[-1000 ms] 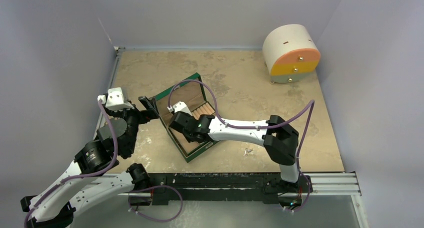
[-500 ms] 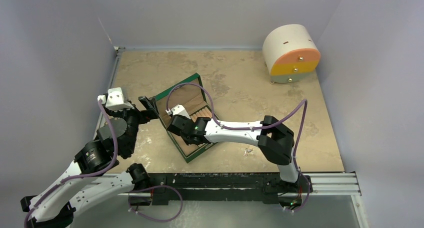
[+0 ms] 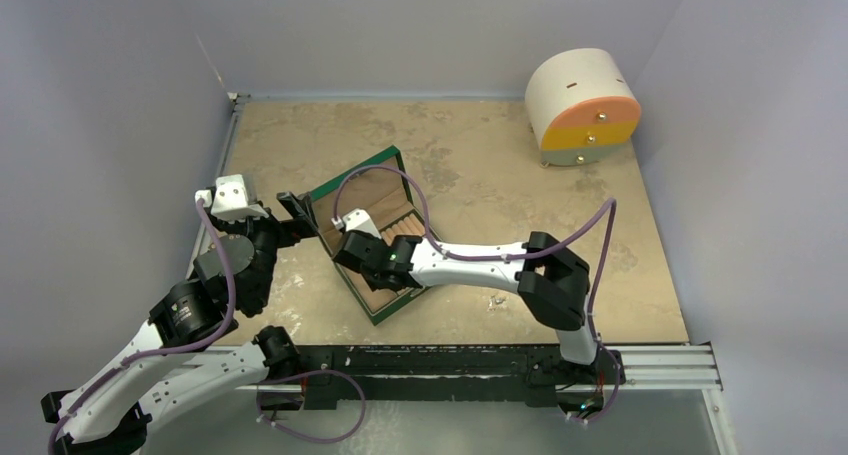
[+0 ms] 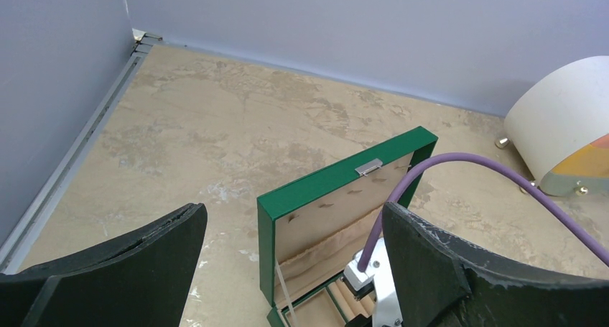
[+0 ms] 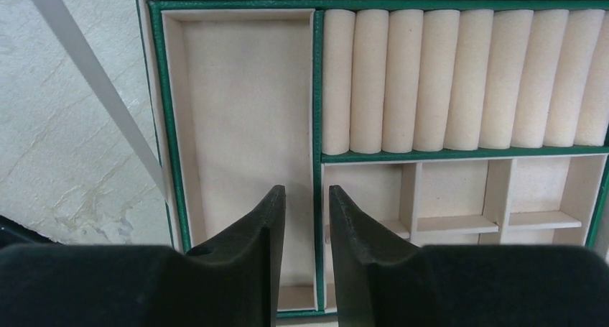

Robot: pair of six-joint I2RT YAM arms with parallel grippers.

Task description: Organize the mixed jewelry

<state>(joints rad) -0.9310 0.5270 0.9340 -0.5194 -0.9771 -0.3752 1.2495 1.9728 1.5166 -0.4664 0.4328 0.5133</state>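
Jewelry [image 3: 497,302] is showing only as tiny specks on the table [image 3: 480,155] near the right elbow, I think | right gripper [image 5: 305,194] is hovering above the green box [image 5: 317,90] divider, fingers nearly pressed together; whether pinching a piece, cannot tell | left gripper [image 4: 293,212] is hanging spread wide | advice: centring over one compartment; releasing low

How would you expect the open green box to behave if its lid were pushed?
The lid stands raised, held by a thin strap, so it would probably swing shut. The shallow box sits on a smooth table, so it may slide.
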